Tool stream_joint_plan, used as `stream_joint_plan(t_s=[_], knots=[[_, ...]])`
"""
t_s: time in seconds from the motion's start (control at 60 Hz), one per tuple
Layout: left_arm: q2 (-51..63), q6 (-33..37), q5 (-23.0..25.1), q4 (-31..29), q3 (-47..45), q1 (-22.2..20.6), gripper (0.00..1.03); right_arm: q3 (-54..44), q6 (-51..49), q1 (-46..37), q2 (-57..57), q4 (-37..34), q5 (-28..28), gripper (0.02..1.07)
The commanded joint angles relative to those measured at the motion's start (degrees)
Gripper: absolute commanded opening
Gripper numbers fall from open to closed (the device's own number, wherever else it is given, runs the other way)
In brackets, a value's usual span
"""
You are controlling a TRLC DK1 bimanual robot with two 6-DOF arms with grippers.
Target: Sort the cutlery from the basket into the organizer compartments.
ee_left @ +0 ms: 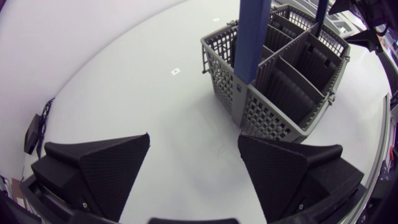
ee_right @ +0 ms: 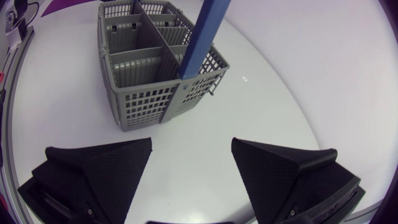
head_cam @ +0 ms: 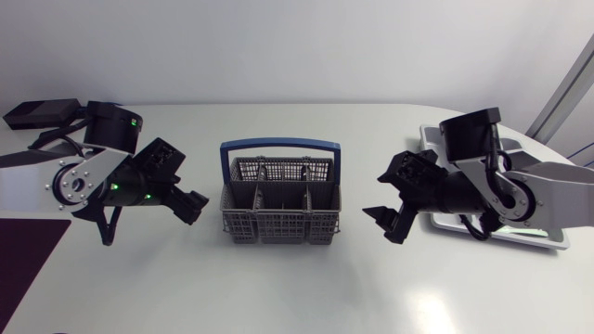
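Left claw (head_cam: 192, 206), head view: positioned over the table (head_cam: 297, 292) at nine o'clock of the basket (head_cam: 281, 223), close to it but apart, with nothing in its grip. Right claw (head_cam: 383, 223): at three o'clock of the basket and also apart from it, fingertips visibly spread, nothing between them. The basket is grey with slotted walls, divided into compartments, and sits at table centre. Its blue handle (head_cam: 281, 144) arches upright over it. The organizer (head_cam: 543, 243) is a pale tray at three o'clock of the basket, near the table edge. It is largely covered by the right arm (head_cam: 548, 186). The left arm (head_cam: 74, 181) enters from nine o'clock.

Left wrist view: the left claw (ee_left: 196, 168) is wide open. Both fingers (ee_left: 102, 165) hang over bare tabletop and hold nothing. The basket (ee_left: 280, 93) lies ahead at about one o'clock of the claw, clear of the fingertips. Its blue handle (ee_left: 252, 37) rises from the near wall.

Right wrist view: the right claw (ee_right: 191, 171) is likewise wide open and holds nothing. The basket (ee_right: 149, 74) lies ahead at about eleven o'clock of the claw and touches neither finger. The handle (ee_right: 202, 37) rises from the basket's near wall.
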Motion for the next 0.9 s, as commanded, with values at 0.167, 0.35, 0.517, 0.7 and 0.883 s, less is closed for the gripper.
stream_joint_plan(t_s=[0.167,0.35,0.517,0.7,0.883], knots=[[4.5,1.5,3.2,-0.3,0.3,0.1,0.98,3.4,6.6,5.0,4.2,1.3,2.5,0.94],[5.9,0.6,3.9,-0.3,2.1,-1.1,0.98,6.3,8.6,6.7,7.7,2.8,4.9,0.94],[6.7,-0.4,3.9,-0.3,3.9,-2.7,0.98,8.0,9.2,6.8,10.5,3.2,6.2,0.94],[8.3,-0.8,3.9,-0.3,5.4,-3.6,0.98,8.7,9.6,6.8,12.3,4.3,6.6,0.94],[8.2,-0.8,3.9,-0.4,5.5,-3.5,0.98,9.6,9.7,6.8,12.8,4.3,6.8,0.94]])
